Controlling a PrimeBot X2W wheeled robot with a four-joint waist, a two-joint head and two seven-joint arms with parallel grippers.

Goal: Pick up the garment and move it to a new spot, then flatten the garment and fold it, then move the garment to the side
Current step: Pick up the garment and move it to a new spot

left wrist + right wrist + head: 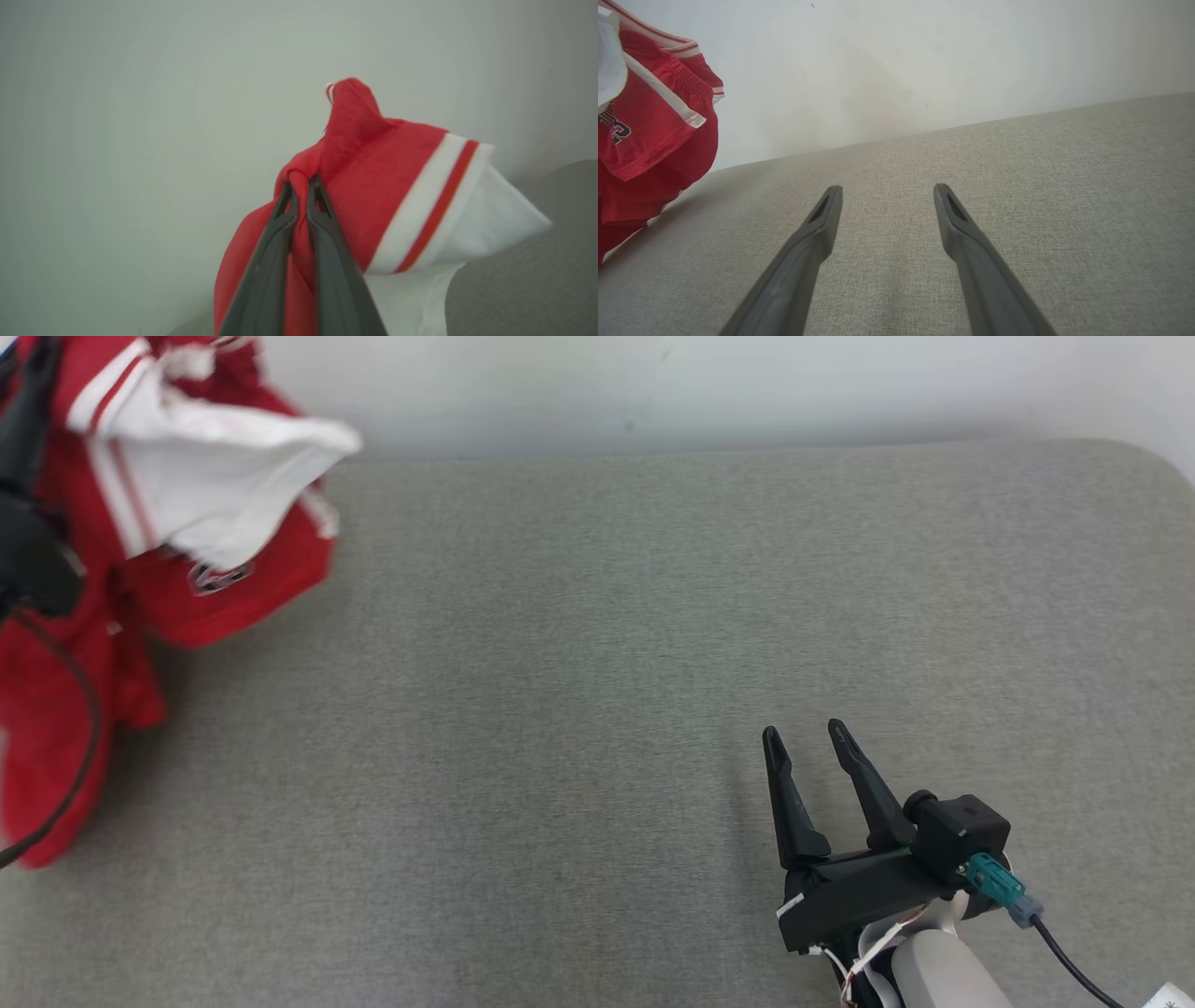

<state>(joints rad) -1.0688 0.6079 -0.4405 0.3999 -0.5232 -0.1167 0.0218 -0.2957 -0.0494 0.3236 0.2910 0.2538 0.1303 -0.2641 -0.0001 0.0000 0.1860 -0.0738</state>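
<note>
Hanging in a long bunch down the left edge of the head view, the red and white garment [271, 588] is pinched by the left gripper [301, 184], so the right gripper [805, 733], fingers spread wide and empty at lower right, lies well apart from it.

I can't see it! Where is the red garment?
The red garment hangs at the far left of the head view, pinched in the left gripper over the grey surface, far from the right gripper.

Grey cushion [560, 691] open across middle, garment [215, 504] hanging far left, wall [653, 383] behind
</note>
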